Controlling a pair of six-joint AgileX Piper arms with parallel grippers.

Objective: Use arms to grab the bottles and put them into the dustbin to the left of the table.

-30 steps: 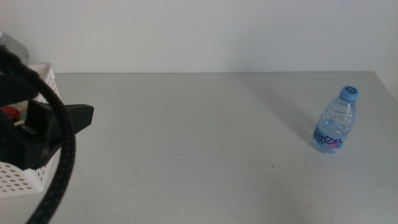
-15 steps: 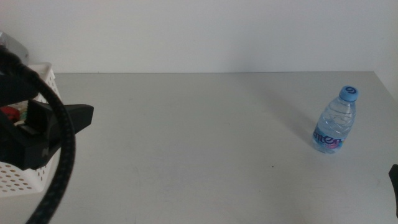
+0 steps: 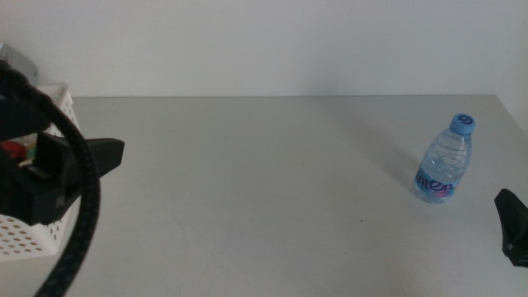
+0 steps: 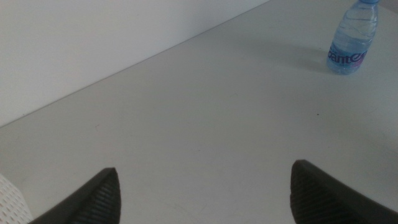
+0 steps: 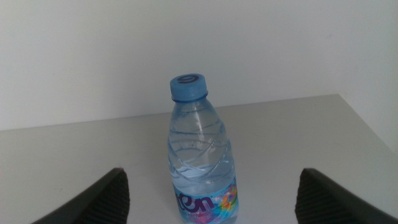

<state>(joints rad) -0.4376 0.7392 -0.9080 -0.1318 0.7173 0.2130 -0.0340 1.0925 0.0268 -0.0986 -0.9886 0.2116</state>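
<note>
A white basket (image 3: 33, 235) sits at the desk's (image 3: 264, 181) far-left edge with something red and green inside, mostly hidden by the left gripper (image 4: 202, 193), whose jaws are spread and empty. The water bottle (image 3: 445, 161) stands upright at right. The right gripper (image 5: 214, 193) faces it, jaws spread.
</note>
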